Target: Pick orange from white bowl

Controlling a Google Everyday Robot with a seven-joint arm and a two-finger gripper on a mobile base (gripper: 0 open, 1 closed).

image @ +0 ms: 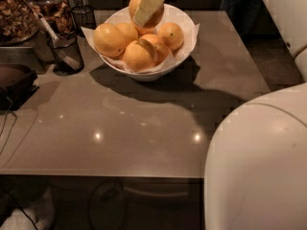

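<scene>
The near right corner of your tabletop is hidden behind the arm's broad white shell, itself cut off by the frame. Toward the far edge the white bowl holds a heap of fruits on a paper liner. Above it the tool slants down from out of view, clamped on the orange held over the heap; you see one finger, the other lies behind the fruit.
</scene>
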